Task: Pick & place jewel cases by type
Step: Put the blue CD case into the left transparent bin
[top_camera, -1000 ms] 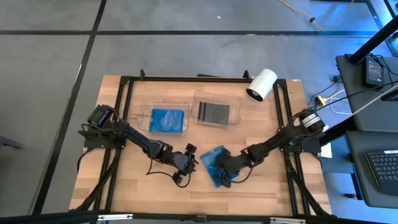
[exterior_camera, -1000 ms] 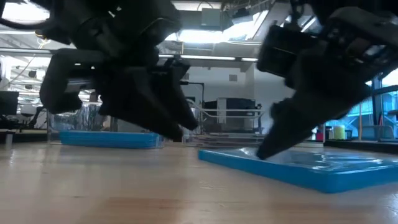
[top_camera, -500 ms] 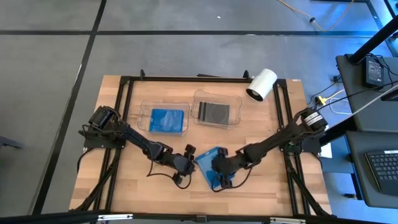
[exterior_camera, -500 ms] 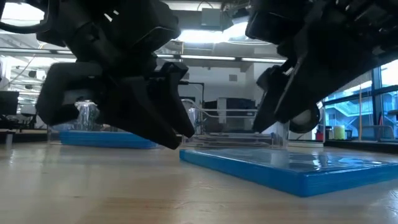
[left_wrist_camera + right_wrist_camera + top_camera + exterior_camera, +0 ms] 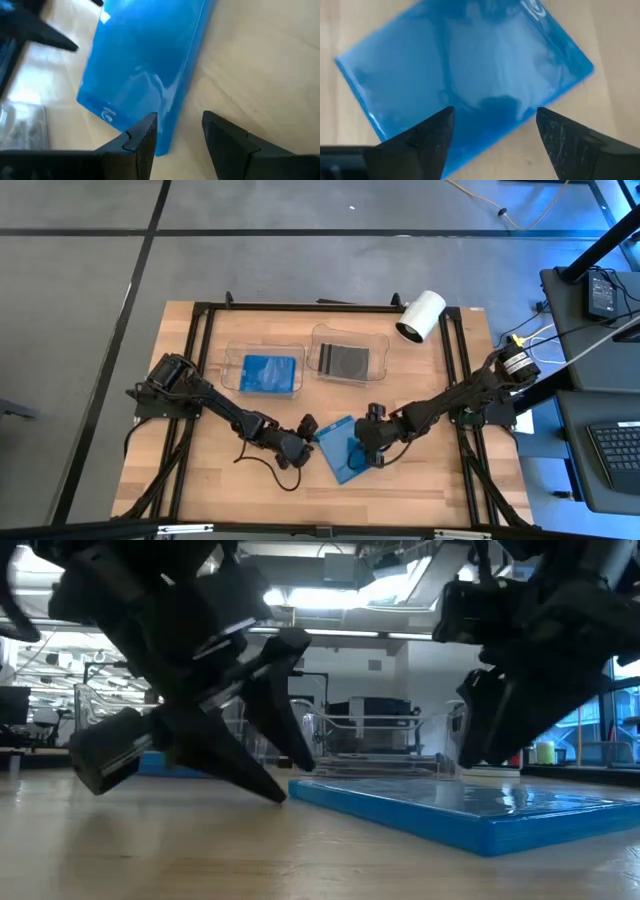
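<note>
A blue jewel case (image 5: 343,448) lay flat between the left tool (image 5: 298,450) and right tool (image 5: 372,442), both spread open, holding nothing.

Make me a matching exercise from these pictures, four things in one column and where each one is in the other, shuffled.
Things:
1. loose blue jewel case
2. blue jewel case at the back
3. dark jewel case
4. white cylinder

Places:
A. in the right clear tray
B. flat on the wood between the left tool and right tool
C. near the table's far right corner
D. in the left clear tray

Pairs: 1-B, 2-D, 3-A, 4-C
</note>
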`<state>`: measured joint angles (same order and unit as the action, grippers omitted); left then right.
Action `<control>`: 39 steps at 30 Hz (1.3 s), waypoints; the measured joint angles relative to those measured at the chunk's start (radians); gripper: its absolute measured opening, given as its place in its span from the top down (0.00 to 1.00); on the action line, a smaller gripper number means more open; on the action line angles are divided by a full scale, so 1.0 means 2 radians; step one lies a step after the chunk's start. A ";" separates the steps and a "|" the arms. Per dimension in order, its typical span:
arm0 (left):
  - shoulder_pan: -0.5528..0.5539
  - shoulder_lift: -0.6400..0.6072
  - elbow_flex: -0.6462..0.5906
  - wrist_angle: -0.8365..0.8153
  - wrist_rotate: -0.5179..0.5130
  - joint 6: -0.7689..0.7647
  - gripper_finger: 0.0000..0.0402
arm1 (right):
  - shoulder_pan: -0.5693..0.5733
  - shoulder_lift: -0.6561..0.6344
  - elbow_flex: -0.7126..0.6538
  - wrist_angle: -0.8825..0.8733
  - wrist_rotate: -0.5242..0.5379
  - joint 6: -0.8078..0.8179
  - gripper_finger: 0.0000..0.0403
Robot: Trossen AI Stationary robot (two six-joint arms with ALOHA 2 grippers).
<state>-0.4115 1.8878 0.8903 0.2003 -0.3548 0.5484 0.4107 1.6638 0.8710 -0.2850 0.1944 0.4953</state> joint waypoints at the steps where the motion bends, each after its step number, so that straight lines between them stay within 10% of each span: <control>1: -0.002 0.002 0.000 0.002 -0.003 0.016 0.61 | -0.002 0.000 -0.005 0.014 -0.007 0.001 0.30; 21: -0.007 0.031 0.002 0.058 -0.020 0.094 0.64 | -0.021 -0.032 -0.162 0.279 -0.064 0.058 0.30; 39: -0.009 0.046 0.006 0.043 -0.003 0.086 0.64 | -0.021 -0.016 -0.176 0.323 -0.065 0.074 0.30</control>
<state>-0.4297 1.9797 0.9018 0.2870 -0.3616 0.7207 0.3689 1.6327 0.5190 0.3618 0.0647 0.6437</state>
